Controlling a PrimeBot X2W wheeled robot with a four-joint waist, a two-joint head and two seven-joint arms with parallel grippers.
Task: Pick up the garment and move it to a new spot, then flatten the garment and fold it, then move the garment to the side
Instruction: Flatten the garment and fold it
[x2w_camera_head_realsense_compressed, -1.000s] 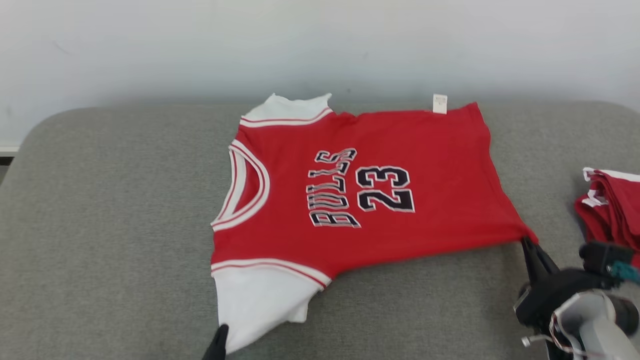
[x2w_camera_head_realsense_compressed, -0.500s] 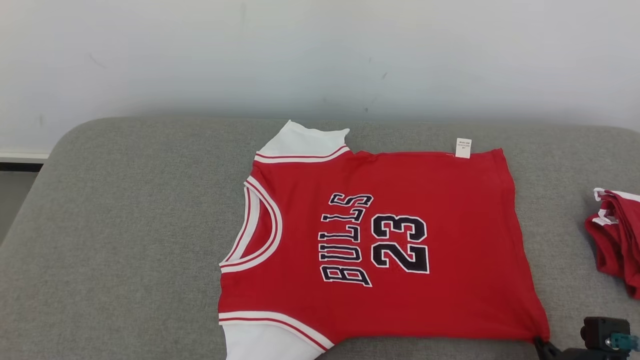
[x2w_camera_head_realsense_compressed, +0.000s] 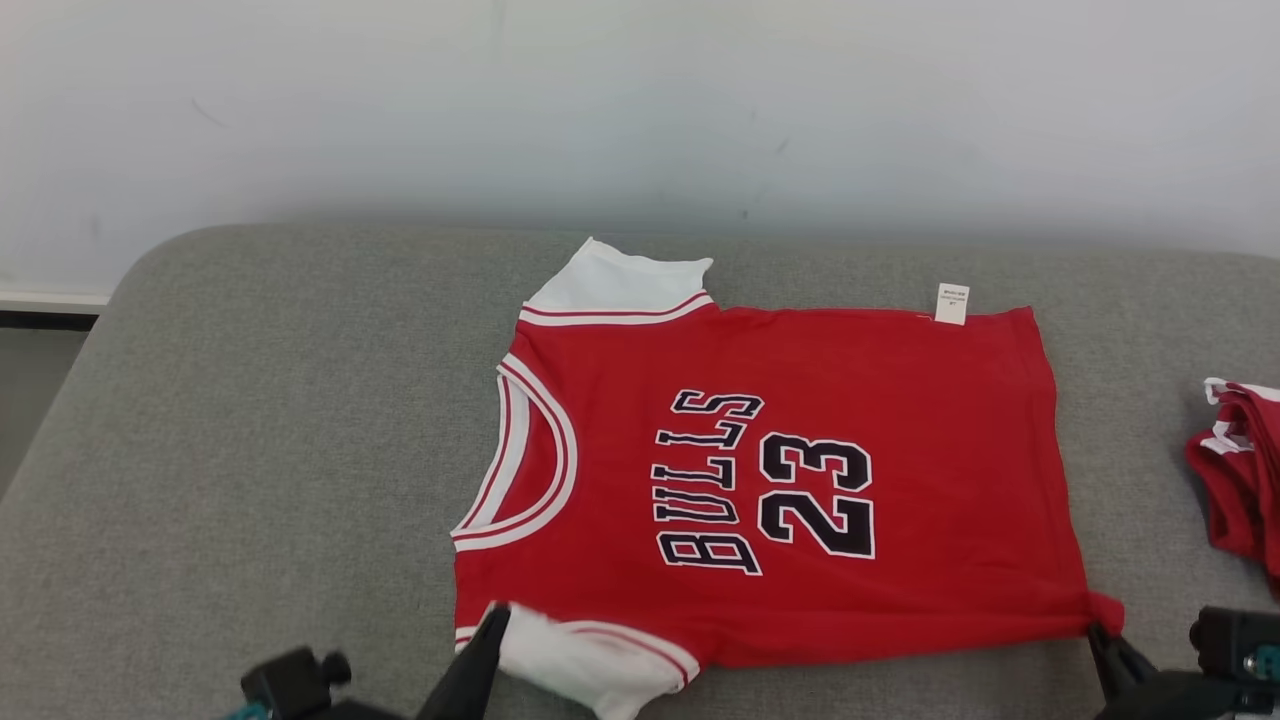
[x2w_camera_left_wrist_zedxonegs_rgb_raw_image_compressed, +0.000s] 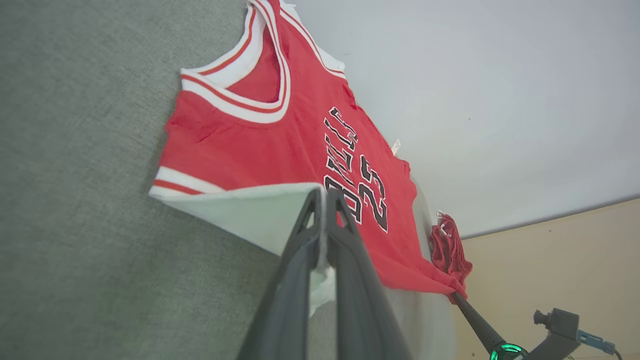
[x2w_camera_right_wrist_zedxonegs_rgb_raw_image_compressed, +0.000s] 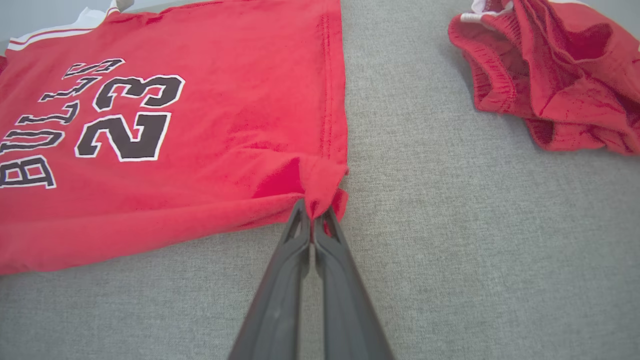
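Far left of the head view: bare grey fabric-covered tabletop (x2w_camera_head_realsense_compressed: 250, 450), rounded at its upper-left corner, set against a pale wall (x2w_camera_head_realsense_compressed: 640, 100).

At the bottom edge, left of centre: left gripper (x2w_camera_head_realsense_compressed: 490, 628), dark fingers pressed together on the white sleeve (x2w_camera_head_realsense_compressed: 590, 660) of the red jersey (x2w_camera_head_realsense_compressed: 900, 420), with that sleeve curled over at the pinch. Same grip in the left wrist view: fingers (x2w_camera_left_wrist_zedxonegs_rgb_raw_image_compressed: 297, 270) closed with a thin layer of white cloth between them, and the sleeve held up off the grey cover as a flat flap.

Across the middle of the head view: jersey spread face up and mostly flat on the tabletop, neck opening toward the left of the frame, hem toward the right. "BULLS" and "23" in black with white edging, reading sideways.

At the top of the jersey: the other white sleeve (x2w_camera_head_realsense_compressed: 615, 285), lying flat near the wall. Farther right along that top edge: a small white tag (x2w_camera_head_realsense_compressed: 952, 303) sticking out.

At the lower right corner of the jersey: right gripper (x2w_camera_head_realsense_compressed: 1097, 632), fingers shut on a bunched corner of the red hem, cloth puckered around the pinch. Plain in the right wrist view, with the tips clamped on the fold.

Far right of the frame, apart from the jersey: a second red garment (x2w_camera_head_realsense_compressed: 1240, 480) with white trim, crumpled in a heap on the tabletop.
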